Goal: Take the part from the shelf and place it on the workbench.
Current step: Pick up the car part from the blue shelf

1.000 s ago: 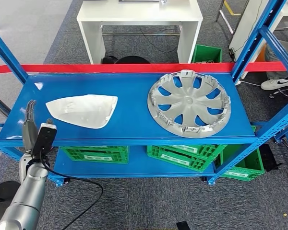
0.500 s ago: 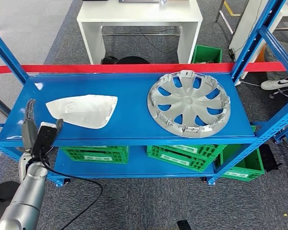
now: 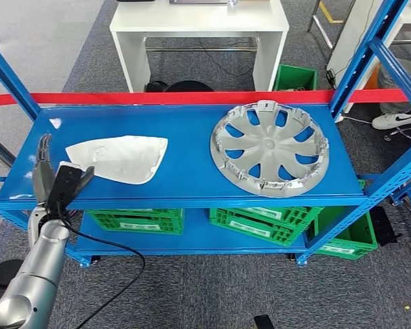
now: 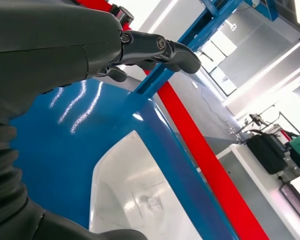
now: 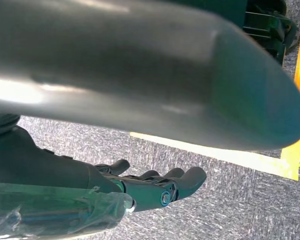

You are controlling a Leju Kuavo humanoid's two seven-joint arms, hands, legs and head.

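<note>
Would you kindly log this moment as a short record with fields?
shelf: blue top level, red tape stretched behind it
white part: curved shell, flat on the shelf's left half
wheel cover: silver, on the right half
left hand: open, fingers spread beside the white part's near tip
right hand: open, over grey carpet

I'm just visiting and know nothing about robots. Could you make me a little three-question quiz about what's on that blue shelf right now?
1. True or false: the left robot hand is already holding the white cover.
2. Which thing lies at the right end of the blue shelf? A) wheel cover B) green crate C) white table
3. Fill in: below the shelf stand green ______.

Key:
1. False. The hand is open, just beside the cover's near end.
2. A, the silver wheel cover.
3. Crates.
</note>
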